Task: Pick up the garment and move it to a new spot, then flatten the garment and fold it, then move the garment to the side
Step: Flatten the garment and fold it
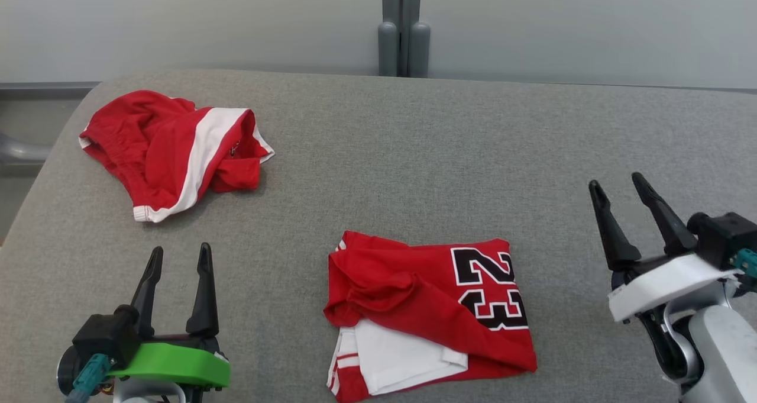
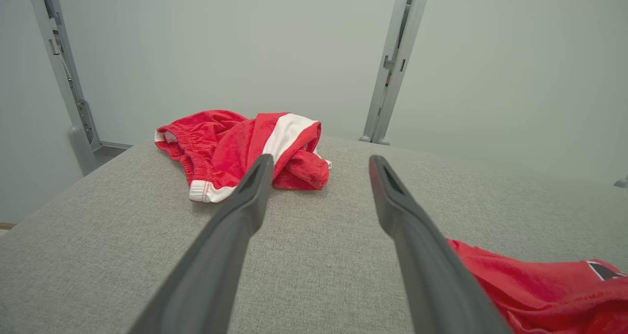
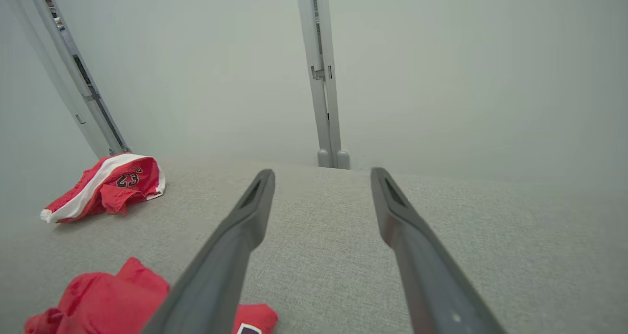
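We list, on the grey table (image 1: 414, 154), one red jersey (image 1: 432, 308) numbered 23, roughly folded with a white layer showing, lying at the table's near edge, mid-width. One crumpled pair of red shorts (image 1: 171, 148) with a white stripe, at the table's far left corner. Our left gripper (image 1: 181, 249) at the table's near left and our right gripper (image 1: 616, 181) at its near right, both with fingers spread, released, grasping nothing, apart from the jersey.

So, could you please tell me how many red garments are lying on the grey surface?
2: crumpled shorts at far left, and a folded jersey near the middle front.
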